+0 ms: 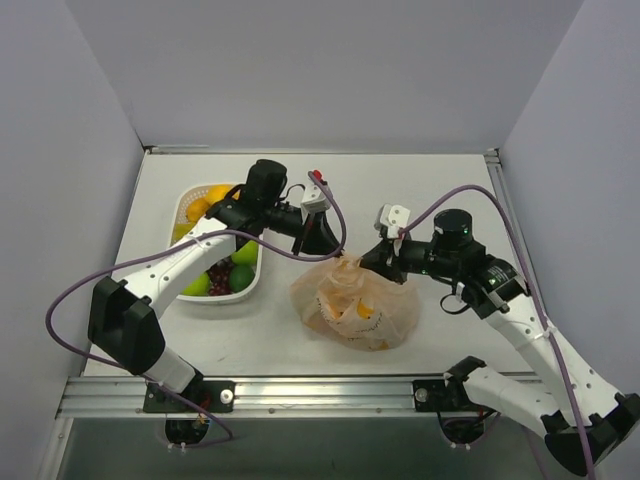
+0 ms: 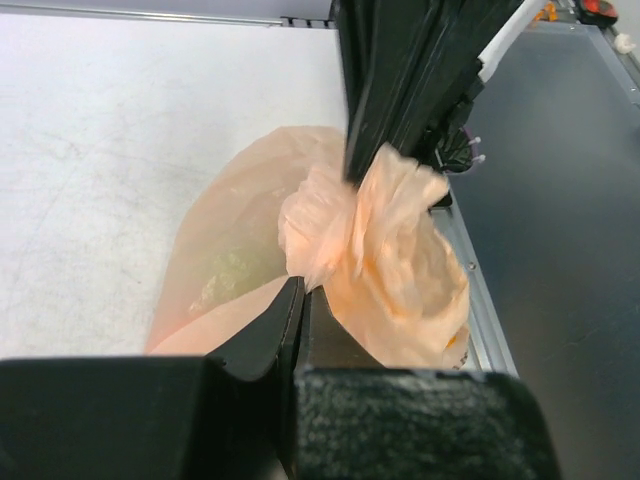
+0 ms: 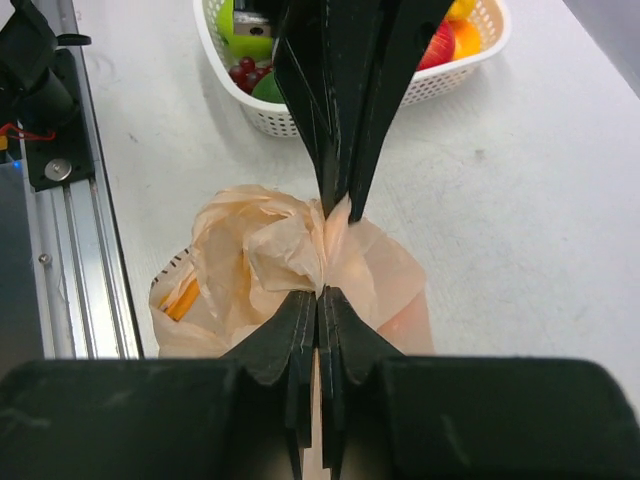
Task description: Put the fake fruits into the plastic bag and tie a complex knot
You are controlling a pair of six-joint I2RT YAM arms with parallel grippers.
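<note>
One bag (image 1: 355,312): pale orange, crinkly, translucent, bulging on counter (image 1: 430,190); bunched neck clenched by left hand (image 1: 334,254) and right hand (image 1: 384,259) from opposite sides.

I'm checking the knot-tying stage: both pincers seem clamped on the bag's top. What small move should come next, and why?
Probably draw the two pincers slowly apart. The left pincer and right pincer are both shut on the gathered neck of the plastic bag, nearly tip to tip, with loose film bunched between them; pulling should cinch it.
</note>
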